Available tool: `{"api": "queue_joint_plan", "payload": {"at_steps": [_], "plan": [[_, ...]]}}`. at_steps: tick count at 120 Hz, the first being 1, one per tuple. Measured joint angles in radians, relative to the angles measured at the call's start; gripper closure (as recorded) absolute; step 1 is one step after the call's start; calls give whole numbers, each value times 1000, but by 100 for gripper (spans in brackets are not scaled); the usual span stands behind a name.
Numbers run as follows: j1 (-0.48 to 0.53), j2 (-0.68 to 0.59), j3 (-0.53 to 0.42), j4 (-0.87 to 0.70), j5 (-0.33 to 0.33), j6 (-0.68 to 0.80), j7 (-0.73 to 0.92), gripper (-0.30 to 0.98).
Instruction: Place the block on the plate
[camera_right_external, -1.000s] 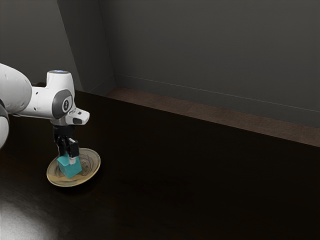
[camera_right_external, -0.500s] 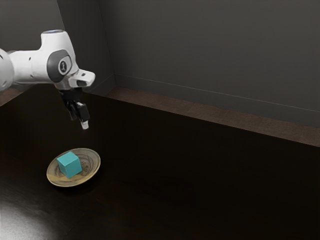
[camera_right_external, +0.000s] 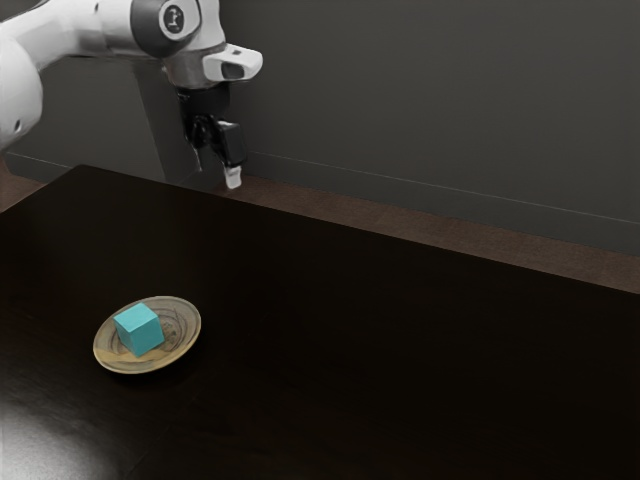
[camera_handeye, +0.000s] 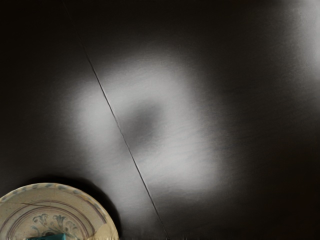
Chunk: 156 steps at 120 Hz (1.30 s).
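Observation:
High above the table, toward the exterior view's upper left, my gripper (camera_right_external: 216, 172) hangs open with nothing held between its fingers. The teal block (camera_right_external: 139, 329) rests on the round, patterned plate (camera_right_external: 183, 343), inside its rim and left of its middle in the exterior view. My hand is well up and away from both. In the wrist view, part of the plate (camera_handeye: 75, 216) shows with its painted rings, and a sliver of the teal block (camera_handeye: 52, 237) is cut off by the picture's edge.
The dark table (camera_right_external: 370, 340) extends far to the exterior view's right, with a glossy reflection near its lower left. A grey wall (camera_right_external: 430, 100) and brown floor (camera_right_external: 450, 232) lie beyond its far edge.
My gripper was down at the block a second ago; it has let go, risen and moved toward the exterior view's right. The block has stayed on the plate.

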Motion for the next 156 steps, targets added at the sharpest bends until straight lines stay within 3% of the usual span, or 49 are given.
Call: {"api": "queue_joint_plan", "payload": {"at_steps": [30, 62, 156], "plan": [[-2, -1, -76, 64, 2, -48, -200, 0], [0, 30, -66, 62, 24, 7, -353, 0], [2, 40, -45, 62, 31, 43, -483, 0]]}}
